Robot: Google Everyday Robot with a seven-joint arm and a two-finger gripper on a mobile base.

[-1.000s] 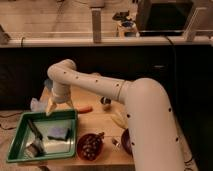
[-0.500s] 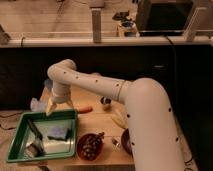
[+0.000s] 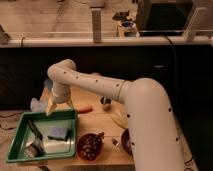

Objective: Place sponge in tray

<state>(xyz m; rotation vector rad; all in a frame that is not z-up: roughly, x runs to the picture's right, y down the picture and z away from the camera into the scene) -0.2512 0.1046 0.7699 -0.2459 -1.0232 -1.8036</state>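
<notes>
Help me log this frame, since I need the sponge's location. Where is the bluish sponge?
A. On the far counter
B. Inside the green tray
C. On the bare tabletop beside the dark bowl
B: the bluish sponge lies on the floor of the green tray, with the pincer above the tray's back rim, away from the dark bowl.

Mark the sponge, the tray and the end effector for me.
sponge (image 3: 57, 132): camera view, its top face.
tray (image 3: 73, 131): camera view, right wall.
end effector (image 3: 51, 108): camera view, tip above tray's back edge.
</notes>
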